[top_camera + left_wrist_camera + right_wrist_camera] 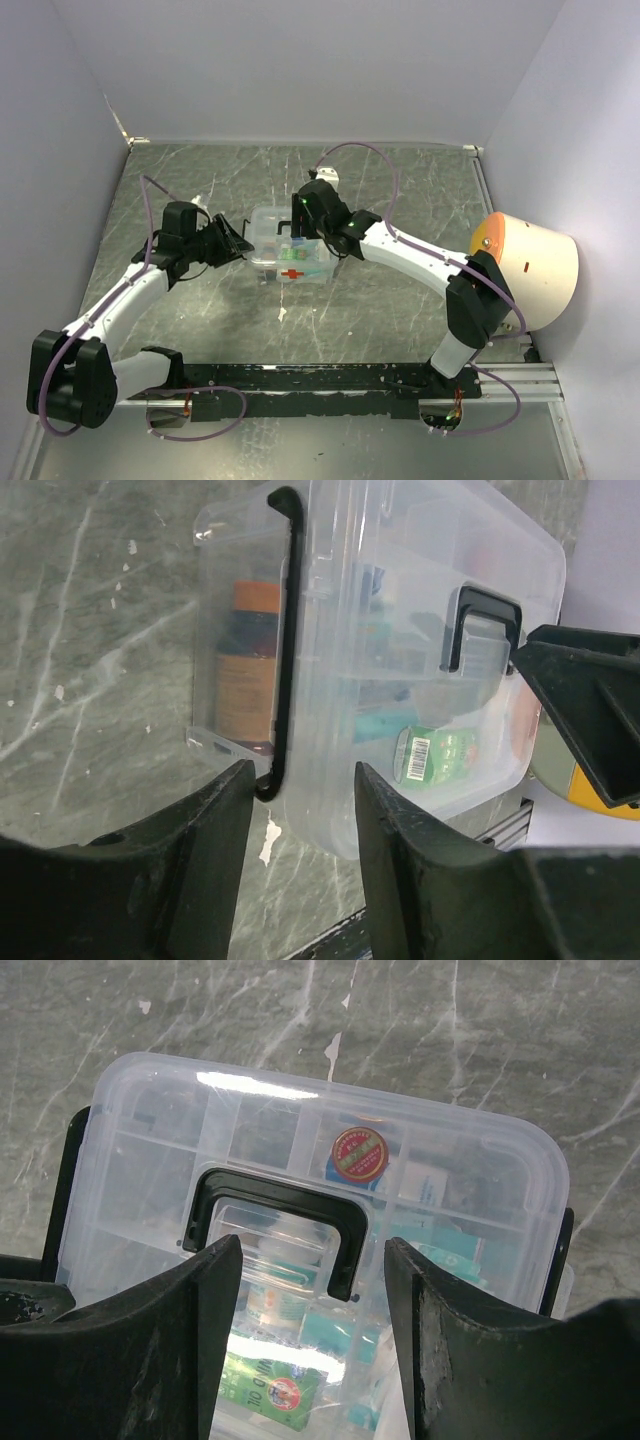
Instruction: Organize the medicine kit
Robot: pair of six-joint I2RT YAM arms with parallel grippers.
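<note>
straddling medicine kit handle: left pincer

On the marbled table, a cream cylinder with an orange end lies far right.

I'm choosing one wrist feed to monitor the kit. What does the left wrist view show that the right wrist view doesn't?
Only the left wrist view: the medicine kit's side wall, an orange-capped bottle behind it, and the left gripper open around the lower end of the black side handle. Only the right wrist view: the lid from above, a round red cap beneath it, and the right gripper open astride the black top handle. Both: the lidded clear kit, that top handle, the grey marbled table.
</note>
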